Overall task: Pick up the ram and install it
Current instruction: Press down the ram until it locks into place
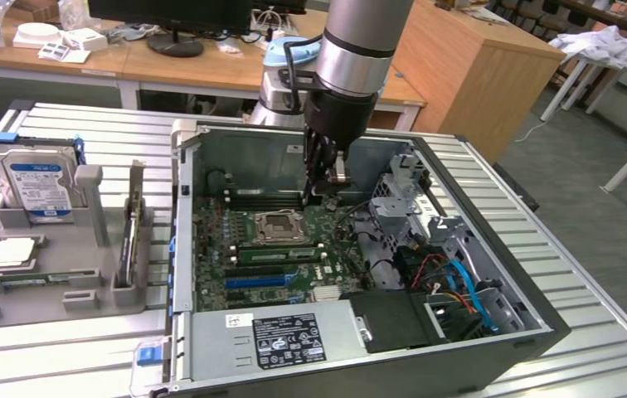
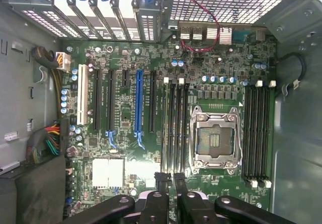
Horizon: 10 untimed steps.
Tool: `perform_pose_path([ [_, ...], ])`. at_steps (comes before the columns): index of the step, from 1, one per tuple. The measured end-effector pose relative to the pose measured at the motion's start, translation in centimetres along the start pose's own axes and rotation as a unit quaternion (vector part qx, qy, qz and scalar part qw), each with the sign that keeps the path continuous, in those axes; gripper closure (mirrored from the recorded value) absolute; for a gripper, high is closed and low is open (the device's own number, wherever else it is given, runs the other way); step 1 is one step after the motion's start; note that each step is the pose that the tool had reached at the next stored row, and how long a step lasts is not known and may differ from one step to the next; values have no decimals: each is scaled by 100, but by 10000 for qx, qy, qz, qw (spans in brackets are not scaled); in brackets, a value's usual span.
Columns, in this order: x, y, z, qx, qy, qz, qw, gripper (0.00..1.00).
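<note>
**Hand over the board, ram not yet picked**

The hand hangs inside the open case, well above the board and the slots beside the socket. In the wrist view its fingers stand a little apart, with a narrow gap between them and nothing that I can see in it.

The ram appears to be the thin dark stick standing on edge in the grey rack. The rack sits on the desk at the exterior view's left, just beside the case and near the drive. It is seen almost edge-on, so I cannot be sure of it.

By my reading the pick-up is the step in hand and has not begun, since hand and ram are well apart. Grasping so thin a stick calls for fingers opened wider, turned to its flat faces, and centred along its length.
</note>
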<state>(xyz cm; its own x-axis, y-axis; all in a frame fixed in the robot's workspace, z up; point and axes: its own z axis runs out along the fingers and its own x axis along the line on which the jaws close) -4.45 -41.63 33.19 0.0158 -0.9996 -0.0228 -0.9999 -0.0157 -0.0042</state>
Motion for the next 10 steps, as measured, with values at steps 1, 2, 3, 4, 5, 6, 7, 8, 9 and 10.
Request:
perform_pose_path([
  [1,0,0,0,0,0,0,10000,81],
  [2,0,0,0,0,0,0,10000,81],
  [3,0,0,0,0,0,0,10000,81],
  [4,0,0,0,0,0,0,10000,81],
  [5,0,0,0,0,0,0,10000,82],
  [6,0,0,0,0,0,0,10000,89],
  [7,0,0,0,0,0,0,10000,89],
  [8,0,0,0,0,0,0,10000,90],
  [9,0,0,0,0,0,0,10000,90],
  [10,0,0,0,0,0,0,10000,90],
])
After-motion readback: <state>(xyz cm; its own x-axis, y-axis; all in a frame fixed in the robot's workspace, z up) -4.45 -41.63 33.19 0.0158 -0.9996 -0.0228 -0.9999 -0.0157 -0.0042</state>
